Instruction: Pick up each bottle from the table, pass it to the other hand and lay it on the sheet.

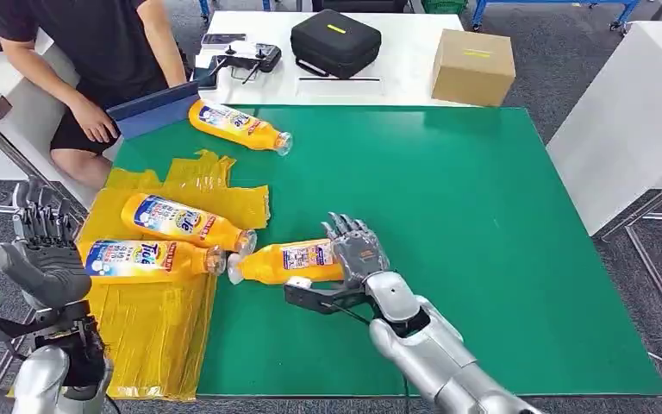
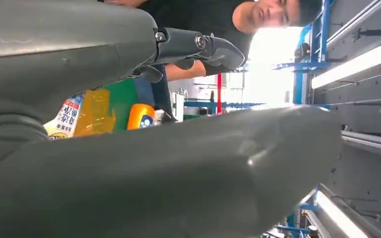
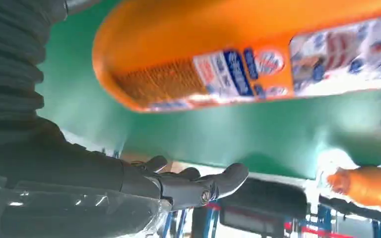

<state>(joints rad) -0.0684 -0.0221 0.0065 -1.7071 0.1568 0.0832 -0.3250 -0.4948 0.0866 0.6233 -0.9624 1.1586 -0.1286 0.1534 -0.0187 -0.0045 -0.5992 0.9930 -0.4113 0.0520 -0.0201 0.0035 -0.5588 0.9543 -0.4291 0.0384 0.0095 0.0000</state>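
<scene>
My left hand (image 1: 43,259) hangs nearest me at the table's near left corner, raised with its fingers up and apart, nothing in it, beside the yellow sheet (image 1: 159,332). My right hand (image 1: 358,252) is out over the green mat (image 1: 448,224), still moving just above the base end of the orange bottle (image 1: 284,261) that lies on its side just off the sheet's right edge, cap pointing at the sheet; the fingers are open and point across past the bottle, not yet touching it. I judge I am at the pick-up of this bottle: the next move calls for a firm wrap around its body, a lift, then a carry left to meet my waiting hand. Two bottles (image 1: 159,241) already lie side by side on the sheet, so room is tight there; the bare sheet nearer me is the safer landing. Farther off, a fourth bottle (image 1: 240,126) lies near the mat's far edge, close to a seated person (image 1: 95,52) holding a blue board (image 1: 159,108), and beyond it stand a black case (image 1: 334,41) and a cardboard box (image 1: 472,66).
</scene>
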